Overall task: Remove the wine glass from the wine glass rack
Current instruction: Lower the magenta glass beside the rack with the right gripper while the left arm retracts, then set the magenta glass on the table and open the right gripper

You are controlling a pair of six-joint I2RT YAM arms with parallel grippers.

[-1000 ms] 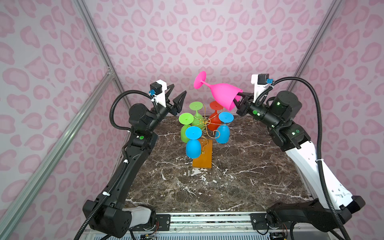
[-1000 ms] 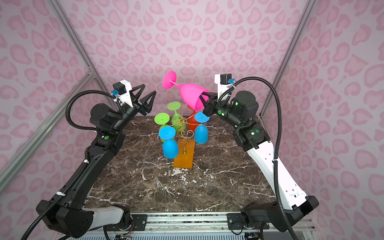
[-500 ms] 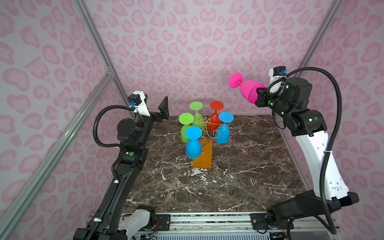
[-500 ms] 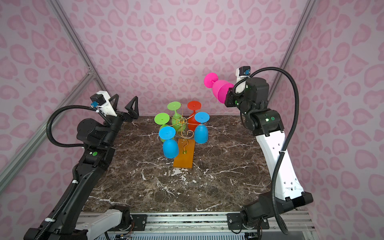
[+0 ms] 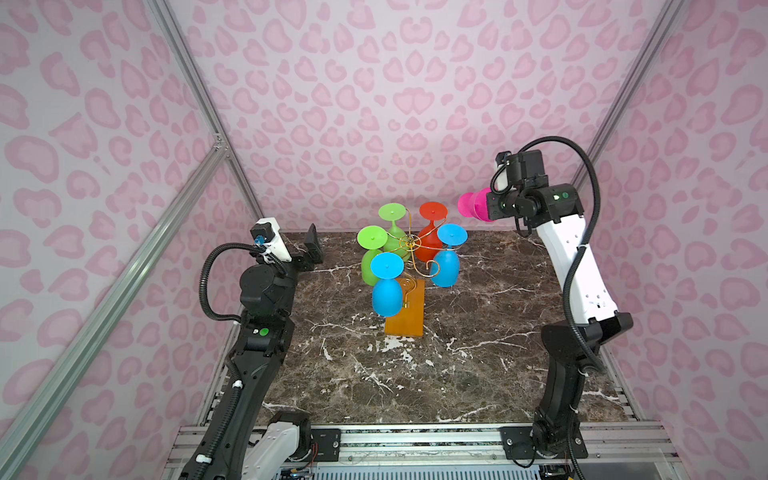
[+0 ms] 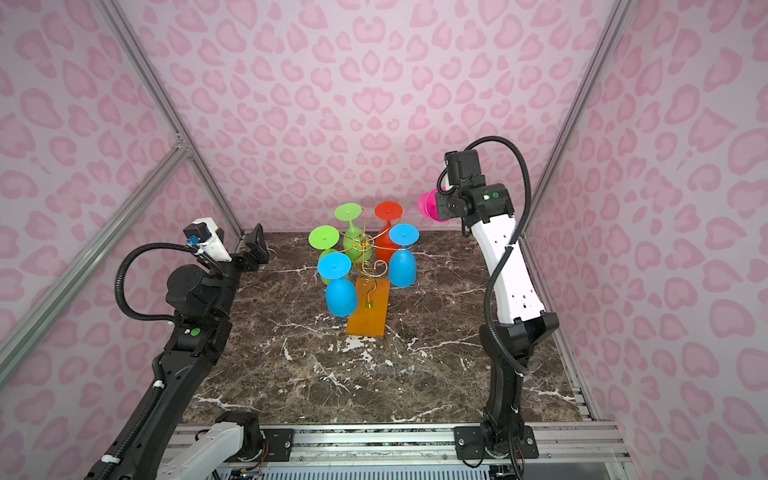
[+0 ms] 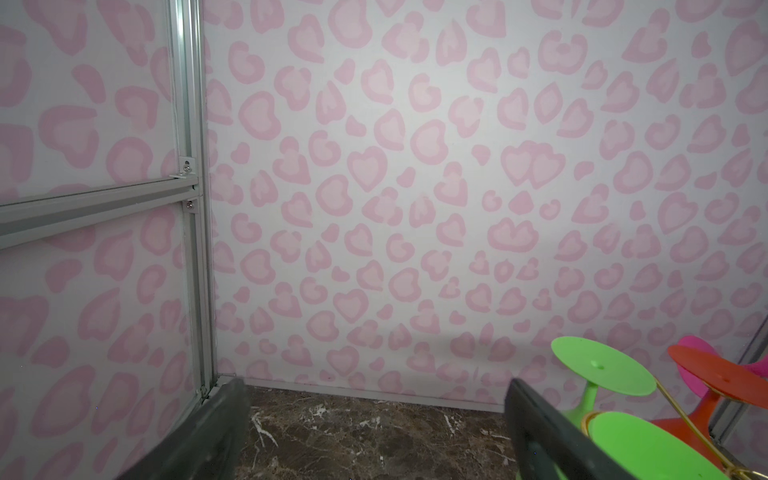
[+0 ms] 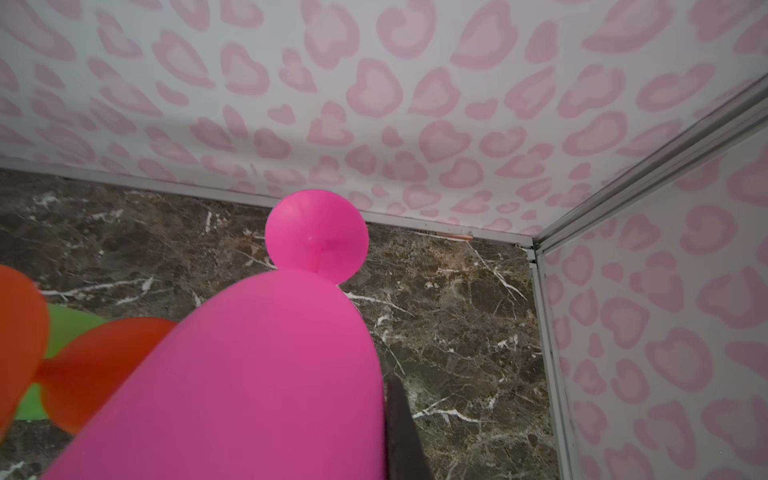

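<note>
Pink wine glass (image 5: 473, 204) pinched in right fingers (image 8: 401, 432) near the rack's (image 5: 405, 316) five glasses (image 5: 386, 297); left fingers (image 7: 540, 436) spread.

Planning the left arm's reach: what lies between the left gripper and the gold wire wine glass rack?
Nothing: both top views show bare brown marble tabletop between the left gripper and the gold wire rack, whose lime-green plastic wine glass hangs nearest.

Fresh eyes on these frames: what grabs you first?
The hot-pink plastic wine glass, held aloft at the back right in the shut right gripper. Next, five green, blue and red plastic wine glasses hanging upside down on the thin gold wire rack with its orange wooden base, mid-table towards the back. Pink heart-print walls surround everything.
</note>
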